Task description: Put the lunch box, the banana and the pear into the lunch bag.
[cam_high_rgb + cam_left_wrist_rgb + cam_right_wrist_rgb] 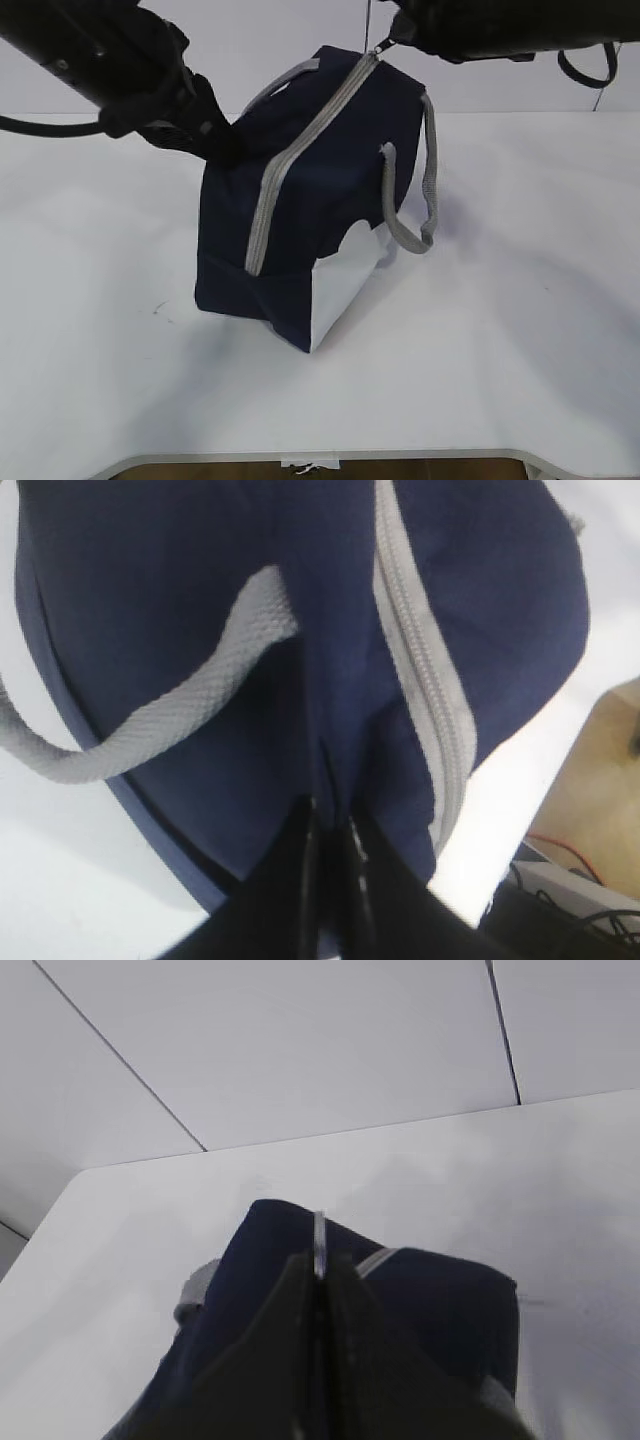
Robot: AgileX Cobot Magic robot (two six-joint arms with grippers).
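Observation:
The navy lunch bag [300,220] stands tilted on the white table, and its grey zipper [300,150] runs closed over the top. My left gripper [225,150] is shut on a fold of the bag's fabric [330,770] at its left side, beside a grey handle [170,720]. At the bag's raised top end, my right gripper [385,42] is shut on the metal zipper pull [319,1235]. The lunch box, the banana and the pear are out of view.
The white table [520,330] spreads all round the bag, with its front edge [320,458] close to the camera. A second grey handle [430,180] hangs loose on the bag's right side. A wooden floor with cables [600,780] shows beyond the table.

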